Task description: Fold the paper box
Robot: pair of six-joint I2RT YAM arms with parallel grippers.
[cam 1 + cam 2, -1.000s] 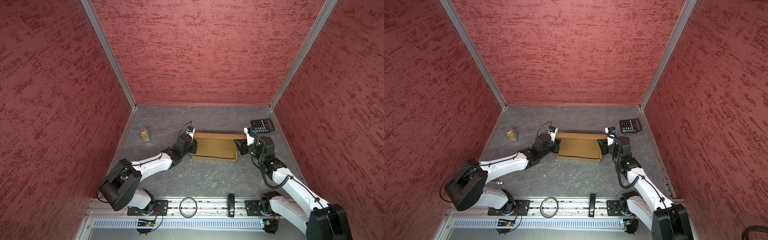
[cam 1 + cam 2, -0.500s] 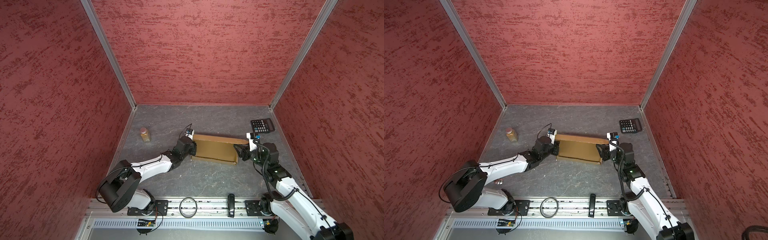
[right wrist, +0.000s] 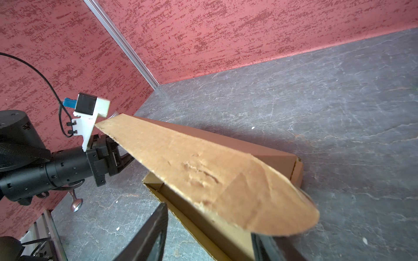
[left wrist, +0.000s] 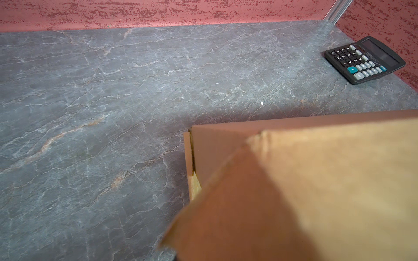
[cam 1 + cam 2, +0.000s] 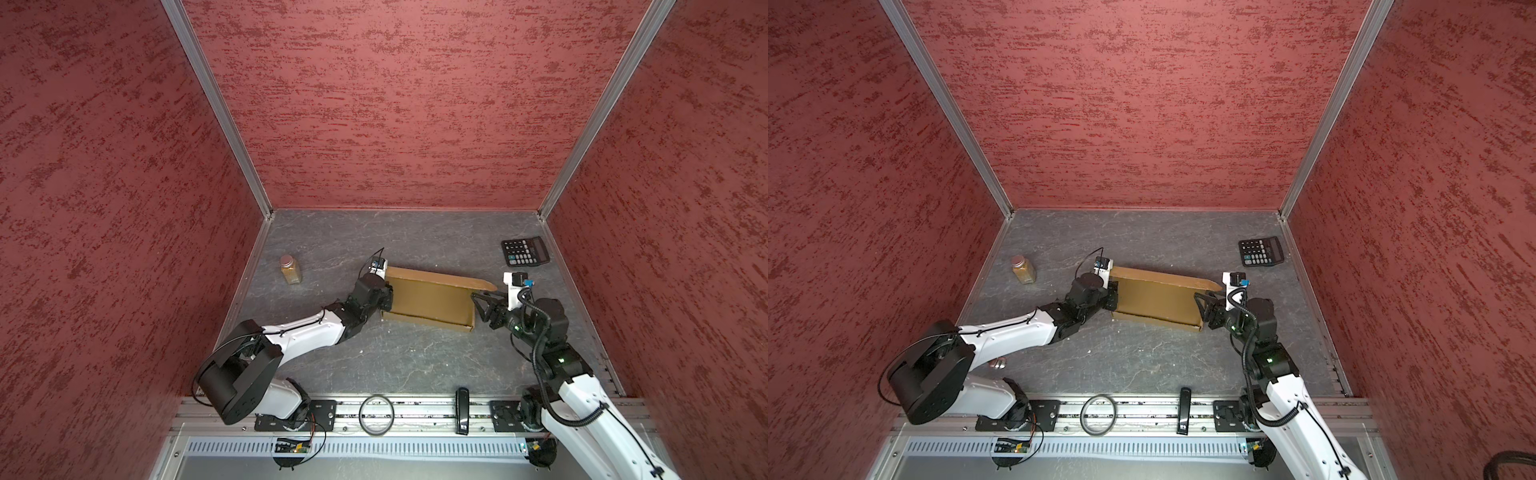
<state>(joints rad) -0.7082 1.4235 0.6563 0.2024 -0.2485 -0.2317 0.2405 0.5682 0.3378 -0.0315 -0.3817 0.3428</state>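
The paper box (image 5: 432,297) (image 5: 1158,299) is a shallow brown cardboard tray lying mid-table, slightly skewed. Its long lid flap (image 3: 203,171) stands raised along the far side and ends in a rounded tab. My left gripper (image 5: 386,297) (image 5: 1113,297) is at the box's left end, shut on the flap's corner. The cardboard (image 4: 294,192) hides its jaws in the left wrist view. My right gripper (image 5: 478,307) (image 5: 1202,309) (image 3: 210,244) is open at the right end. Its dark fingers (image 3: 156,230) straddle the end wall without pinching it.
A black calculator (image 5: 524,251) (image 4: 364,61) lies at the far right, by the wall. A spice jar (image 5: 290,270) stands at the far left. A ring (image 5: 377,415) and a black stick (image 5: 462,415) rest on the front rail. Red walls close three sides.
My right gripper has opened and let go of the box's right end, and that arm has drawn back toward the front. The box has swung slightly askew. My left gripper has kept its hold.
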